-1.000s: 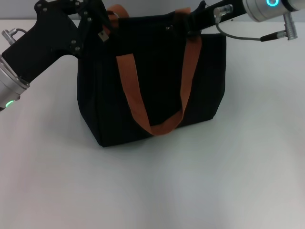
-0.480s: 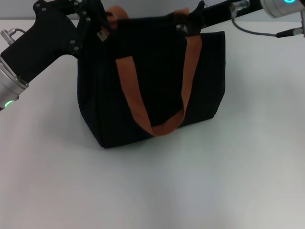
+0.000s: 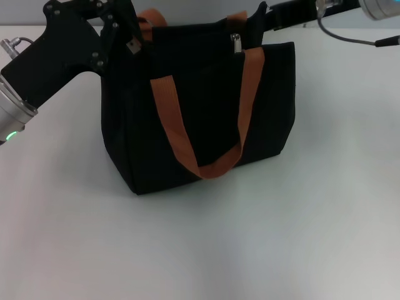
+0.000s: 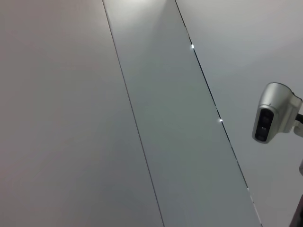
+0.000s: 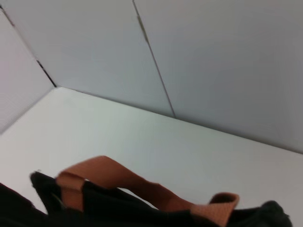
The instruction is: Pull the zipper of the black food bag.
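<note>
The black food bag (image 3: 206,112) stands upright in the middle of the white table, its rust-orange straps (image 3: 172,119) hanging down the front. The zipper (image 3: 237,44), a small silver pull tab, hangs free on the top edge near the right strap. My left gripper (image 3: 128,34) is shut on the bag's top left corner. My right gripper (image 3: 261,17) sits just past the bag's top right edge, off the zipper and touching nothing that I can see. In the right wrist view the bag's top (image 5: 118,208) and an orange strap (image 5: 109,172) show close below.
The white table (image 3: 250,237) spreads wide in front of the bag and to its right. Grey wall panels (image 5: 213,61) stand behind the table. The left wrist view shows only wall panels and a grey camera unit (image 4: 272,111).
My right gripper drew the zipper rightward along the top edge, then pulled back up and to the right. The pull tab now hangs free. The left arm has not moved.
</note>
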`<state>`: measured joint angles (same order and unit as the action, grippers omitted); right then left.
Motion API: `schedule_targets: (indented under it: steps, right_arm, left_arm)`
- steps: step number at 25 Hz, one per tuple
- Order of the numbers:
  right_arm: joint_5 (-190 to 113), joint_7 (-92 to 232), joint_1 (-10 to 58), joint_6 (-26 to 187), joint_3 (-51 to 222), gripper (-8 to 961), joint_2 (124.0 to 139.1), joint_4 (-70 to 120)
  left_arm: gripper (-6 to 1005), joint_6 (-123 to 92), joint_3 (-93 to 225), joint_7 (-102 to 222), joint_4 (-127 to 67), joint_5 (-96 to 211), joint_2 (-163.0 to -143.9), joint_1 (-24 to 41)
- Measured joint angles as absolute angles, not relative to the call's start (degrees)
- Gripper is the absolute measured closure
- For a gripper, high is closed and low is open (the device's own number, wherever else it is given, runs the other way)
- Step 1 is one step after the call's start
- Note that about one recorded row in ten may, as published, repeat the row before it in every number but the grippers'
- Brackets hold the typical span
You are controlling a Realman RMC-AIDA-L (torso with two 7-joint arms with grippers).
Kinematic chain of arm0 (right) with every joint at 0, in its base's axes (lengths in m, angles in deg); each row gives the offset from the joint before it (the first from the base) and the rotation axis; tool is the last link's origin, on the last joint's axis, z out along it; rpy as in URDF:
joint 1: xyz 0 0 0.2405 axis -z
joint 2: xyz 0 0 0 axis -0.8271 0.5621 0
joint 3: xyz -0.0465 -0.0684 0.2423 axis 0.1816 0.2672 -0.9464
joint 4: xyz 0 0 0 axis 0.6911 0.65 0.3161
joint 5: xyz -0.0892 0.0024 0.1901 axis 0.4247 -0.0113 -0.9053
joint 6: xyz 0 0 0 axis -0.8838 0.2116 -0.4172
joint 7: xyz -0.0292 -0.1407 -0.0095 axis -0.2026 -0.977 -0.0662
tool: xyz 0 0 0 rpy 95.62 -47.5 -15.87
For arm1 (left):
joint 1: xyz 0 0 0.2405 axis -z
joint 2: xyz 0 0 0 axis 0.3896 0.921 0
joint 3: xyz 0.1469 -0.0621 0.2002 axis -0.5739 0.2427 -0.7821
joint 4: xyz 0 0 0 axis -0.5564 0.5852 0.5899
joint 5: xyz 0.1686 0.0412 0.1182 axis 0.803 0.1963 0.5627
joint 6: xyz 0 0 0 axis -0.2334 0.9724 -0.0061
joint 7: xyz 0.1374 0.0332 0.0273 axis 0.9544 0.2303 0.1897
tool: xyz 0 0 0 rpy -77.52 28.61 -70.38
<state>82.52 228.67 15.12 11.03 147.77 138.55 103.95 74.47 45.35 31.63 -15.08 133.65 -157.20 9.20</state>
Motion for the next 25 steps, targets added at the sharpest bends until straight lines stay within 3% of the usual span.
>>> schedule_targets:
  steps: [7,10,11,13,16,18,20,25]
  right_arm:
    - [63.9,216.0,20.7,11.2,137.5,917,138.25,101.1]
    - [47.7,202.4,24.4,8.3,131.6,901,137.40,93.4]
    - [47.7,202.4,24.4,8.3,131.6,873,137.40,93.4]
    - [39.5,191.3,24.9,1.2,128.7,817,135.77,83.9]
    - [36.2,184.4,24.5,-4.2,127.7,732,134.53,77.2]
    - [34.7,174.9,24.0,-9.7,127.3,497,133.34,69.5]
    - [34.7,171.8,24.0,-11.0,127.3,459,133.08,67.3]
    - [35.3,161.0,24.6,-12.4,127.6,365,133.01,62.5]
  left_arm:
    - [877,74.7,45.4,30.8,-15.1,133.7,-157.20,8.8]
    - [876,74.5,45.5,28.9,-15.1,133.7,-157.12,8.7]
    - [876,74.3,45.6,28.2,-15.1,133.6,-157.07,8.7]
    - [876,73.7,45.7,26.8,-15.1,133.6,-157.03,8.4]
    - [875,73.1,45.5,25.3,-15.0,133.7,-157.10,8.0]
    - [875,72.7,45.0,21.4,-14.3,134.1,-156.86,7.4]
    - [875,72.6,44.6,19.3,-13.7,134.5,-156.69,7.1]
    - [652,72.8,40.8,2.3,-1.6,141.3,-155.80,4.2]
